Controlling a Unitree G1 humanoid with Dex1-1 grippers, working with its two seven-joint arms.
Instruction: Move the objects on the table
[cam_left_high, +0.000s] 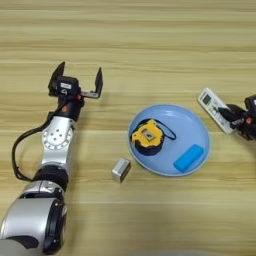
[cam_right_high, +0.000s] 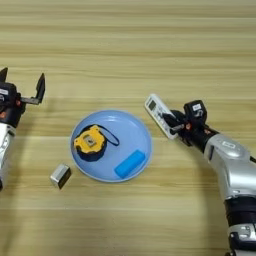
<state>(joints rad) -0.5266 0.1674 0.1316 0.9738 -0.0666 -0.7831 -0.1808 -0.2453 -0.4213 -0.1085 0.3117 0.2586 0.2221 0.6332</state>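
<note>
Wooden table (cam_left_high: 150, 35): right gripper (cam_right_high: 171, 121) clamps the white remote (cam_right_high: 159, 113); left gripper (cam_left_high: 76, 80) hovers, fingers spread.

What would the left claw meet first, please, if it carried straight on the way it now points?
Probably nothing: the open left claw points toward the table's far edge, and only bare wood shows ahead.

Both head-mounted eyes look steeply down at the table (cam_left_high: 150, 30), sharing its middle with the plate (cam_right_high: 142, 132).
</note>
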